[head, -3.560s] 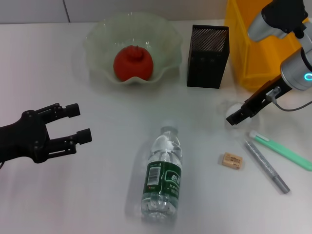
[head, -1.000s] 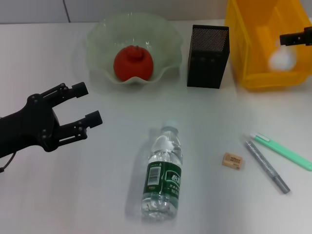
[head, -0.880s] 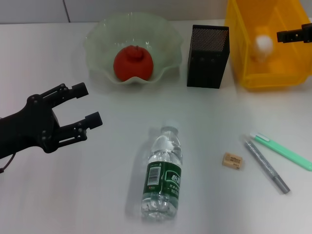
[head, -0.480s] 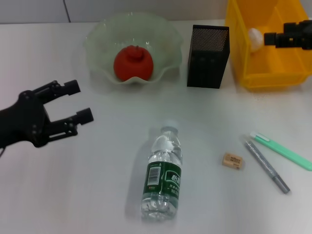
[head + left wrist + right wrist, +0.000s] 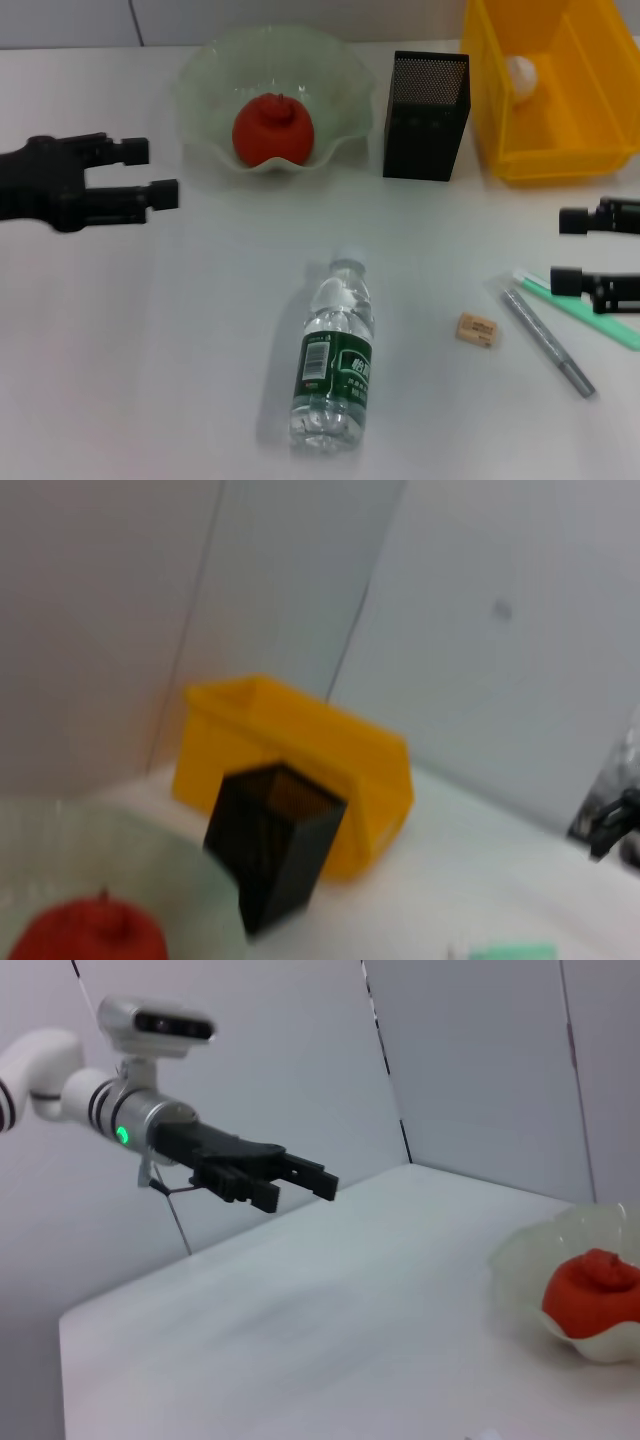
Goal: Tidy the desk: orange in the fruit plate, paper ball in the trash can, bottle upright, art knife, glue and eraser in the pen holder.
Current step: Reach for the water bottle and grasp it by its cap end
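While the red-orange round orange (image 5: 274, 127) sits inside the pale-green, wavy-rimmed glass fruit plate (image 5: 205, 75) near the far edge of the broad white desk (image 5: 190, 330), the small white crumpled paper ball (image 5: 521, 72) lies in the bright yellow rectangular plastic trash can (image 5: 560, 160) at the far right corner. The tall square black mesh pen holder (image 5: 427, 115) stands between plate and can, apart from both. Toward the near edge, the clear plastic bottle (image 5: 334, 355) with dark green label and white cap lies on its side, cap pointing away from the robot. To its right the tiny tan eraser (image 5: 477, 329) rests flat, just beside a grey pen-shaped tool (image 5: 548, 342) and a mint-green slim tool (image 5: 590, 313), both lying near the right edge. The right gripper (image 5: 572, 250) reaches in from the right edge above the green tool, its fingers (image 5: 574, 282) spread and holding nothing. The left gripper (image 5: 148, 172) hangs near the left edge, level with the plate, its fingers (image 5: 152, 193) likewise parted and empty.
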`<control>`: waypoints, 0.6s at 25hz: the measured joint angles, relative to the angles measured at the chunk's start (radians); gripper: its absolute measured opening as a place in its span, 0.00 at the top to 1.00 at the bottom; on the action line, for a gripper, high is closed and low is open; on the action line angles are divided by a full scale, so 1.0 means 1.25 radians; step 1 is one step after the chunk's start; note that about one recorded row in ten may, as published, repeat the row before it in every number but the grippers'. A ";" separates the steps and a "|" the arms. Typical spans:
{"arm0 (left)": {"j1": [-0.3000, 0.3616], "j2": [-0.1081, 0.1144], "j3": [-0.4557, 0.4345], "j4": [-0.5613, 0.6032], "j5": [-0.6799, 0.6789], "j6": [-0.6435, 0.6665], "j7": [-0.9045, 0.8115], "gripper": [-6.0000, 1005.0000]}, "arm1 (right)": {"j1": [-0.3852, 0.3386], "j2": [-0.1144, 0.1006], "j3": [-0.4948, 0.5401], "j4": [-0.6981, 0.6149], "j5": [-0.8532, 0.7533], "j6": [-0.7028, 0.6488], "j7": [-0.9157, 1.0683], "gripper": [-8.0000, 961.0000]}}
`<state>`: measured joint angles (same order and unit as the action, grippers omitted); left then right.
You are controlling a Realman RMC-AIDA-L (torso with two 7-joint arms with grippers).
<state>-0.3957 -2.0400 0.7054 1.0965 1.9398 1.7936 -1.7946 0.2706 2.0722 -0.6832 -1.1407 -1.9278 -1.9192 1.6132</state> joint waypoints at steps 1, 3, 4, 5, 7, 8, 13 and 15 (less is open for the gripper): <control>-0.009 -0.004 0.015 0.036 0.023 0.000 -0.043 0.20 | -0.006 0.001 0.010 0.028 -0.002 0.001 -0.024 0.20; -0.058 -0.014 0.100 0.153 0.113 0.001 -0.222 0.20 | -0.010 -0.001 0.036 0.086 -0.003 0.003 -0.061 0.20; -0.058 -0.014 0.100 0.153 0.113 0.001 -0.222 0.20 | -0.011 -0.004 0.050 0.112 -0.003 0.003 -0.076 0.20; -0.083 -0.017 0.141 0.186 0.149 0.002 -0.307 0.20 | -0.012 -0.008 0.062 0.132 -0.003 0.002 -0.090 0.20; -0.124 -0.020 0.205 0.209 0.191 -0.005 -0.405 0.20 | -0.015 -0.012 0.074 0.149 -0.003 0.001 -0.104 0.20; -0.147 -0.022 0.234 0.209 0.208 -0.012 -0.438 0.20 | -0.017 -0.014 0.075 0.152 -0.003 0.002 -0.106 0.20; -0.263 -0.026 0.357 0.125 0.304 -0.077 -0.567 0.21 | -0.024 -0.023 0.077 0.155 -0.007 0.008 -0.101 0.20; -0.298 -0.028 0.380 0.073 0.317 -0.111 -0.607 0.21 | -0.024 -0.024 0.082 0.159 -0.013 0.012 -0.101 0.20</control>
<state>-0.7680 -2.0745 1.1799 1.1873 2.3361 1.6547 -2.5530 0.2408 2.0423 -0.5808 -0.9421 -1.9439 -1.9047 1.4864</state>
